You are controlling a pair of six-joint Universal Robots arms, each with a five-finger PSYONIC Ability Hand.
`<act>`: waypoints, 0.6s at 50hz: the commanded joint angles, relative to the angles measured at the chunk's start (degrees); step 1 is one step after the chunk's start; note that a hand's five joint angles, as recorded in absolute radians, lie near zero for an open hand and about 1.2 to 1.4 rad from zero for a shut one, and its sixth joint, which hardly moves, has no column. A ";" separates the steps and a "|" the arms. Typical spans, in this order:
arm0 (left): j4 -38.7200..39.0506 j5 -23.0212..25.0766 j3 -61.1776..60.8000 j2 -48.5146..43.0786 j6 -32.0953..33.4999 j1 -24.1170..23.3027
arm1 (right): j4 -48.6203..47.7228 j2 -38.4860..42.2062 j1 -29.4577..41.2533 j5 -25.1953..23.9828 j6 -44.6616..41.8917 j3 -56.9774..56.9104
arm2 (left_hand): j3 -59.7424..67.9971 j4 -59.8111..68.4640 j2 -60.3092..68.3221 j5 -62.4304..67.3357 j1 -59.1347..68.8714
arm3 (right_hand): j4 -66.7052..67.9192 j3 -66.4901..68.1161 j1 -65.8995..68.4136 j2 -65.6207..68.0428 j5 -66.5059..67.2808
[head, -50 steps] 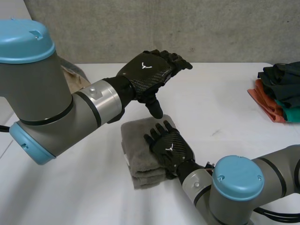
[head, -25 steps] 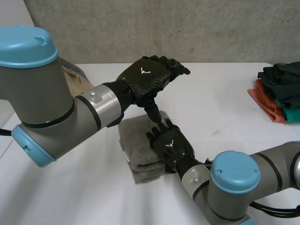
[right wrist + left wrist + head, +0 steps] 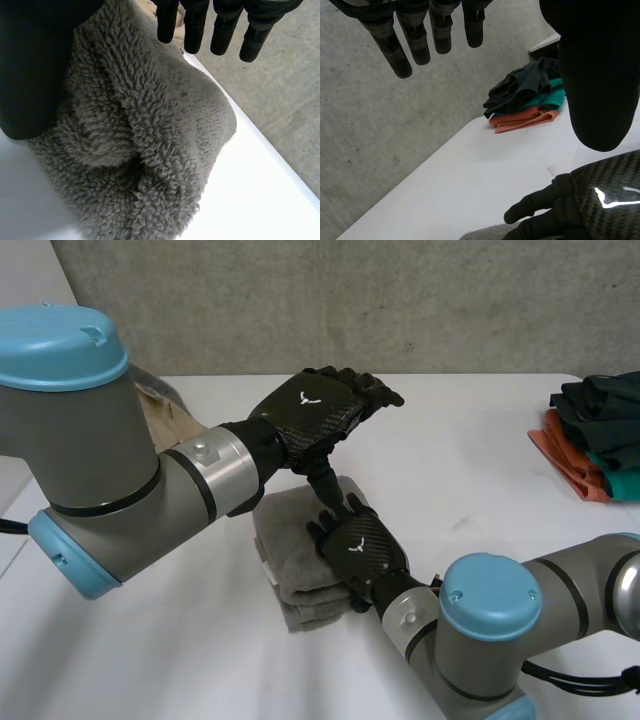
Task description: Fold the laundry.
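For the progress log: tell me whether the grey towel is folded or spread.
Folded. The grey towel lies as a compact stack with layered edges at its near end, the right hand resting on top.

The left arm (image 3: 130, 475) reaches in from the left, its left hand (image 3: 318, 412) raised, fingers (image 3: 420, 35) straight toward the far right, thumb pointing down. Just below it and nearer, the right hand (image 3: 362, 550) lies flat, palm down, fingers (image 3: 195, 25) straight, on the right arm (image 3: 500, 625) bent in from the near right
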 commanded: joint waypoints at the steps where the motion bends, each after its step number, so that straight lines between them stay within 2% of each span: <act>1: -0.04 0.02 -0.05 0.00 0.00 0.00 | -0.04 2.33 0.10 0.11 -0.02 -3.20 | 0.50 0.95 0.58 -0.14 1.59 | 4.51 5.08 3.69 4.08 5.49; 3: -0.04 -0.07 -0.05 0.00 0.00 0.00 | -0.13 2.69 0.10 0.02 -0.02 -3.73 | 0.50 0.95 0.58 -0.14 1.59 | 7.20 7.78 6.38 6.77 8.18; 7: -0.04 -0.07 -0.05 0.00 -0.08 0.17 | -1.35 3.39 0.10 -0.07 0.07 -5.22 | 0.50 0.95 0.58 -0.14 1.59 | 23.65 24.23 22.83 23.22 24.63; 8: -0.04 -0.07 0.04 0.00 0.00 0.17 | -2.40 3.48 0.01 -0.07 0.15 -5.57 | 0.50 0.95 0.58 -0.14 1.59 | 41.68 42.26 40.86 41.25 42.66; 10: -0.04 -0.07 0.04 0.09 0.00 0.18 | -4.25 3.39 -0.25 -0.07 0.33 -5.49 | 0.50 0.95 0.58 -0.14 1.59 | 65.46 66.04 64.65 65.03 66.44; 16: 0.04 -0.07 0.39 0.35 0.01 0.61 | -9.26 2.16 -0.43 -0.25 1.03 -6.62 | 0.50 0.95 0.58 -0.14 1.59 | 66.03 66.61 65.21 65.60 67.01; 22: 0.04 -0.07 1.01 0.88 -0.08 1.76 | -9.09 1.90 -1.65 0.11 1.30 -10.49 | 0.50 0.95 0.58 -0.14 1.59 | 66.03 66.61 65.21 65.60 67.01; 26: 0.13 -0.16 1.71 1.15 0.00 1.93 | -9.18 0.85 -4.82 0.19 2.17 -13.92 | 0.50 0.95 0.58 -0.14 1.59 | 66.03 66.61 65.21 65.60 67.01; 30: 0.22 -0.24 2.41 2.64 -0.08 2.55 | -9.44 -2.41 -11.40 0.11 2.44 -18.93 | 0.50 0.95 0.58 -0.14 1.59 | 66.03 66.61 65.21 65.60 67.01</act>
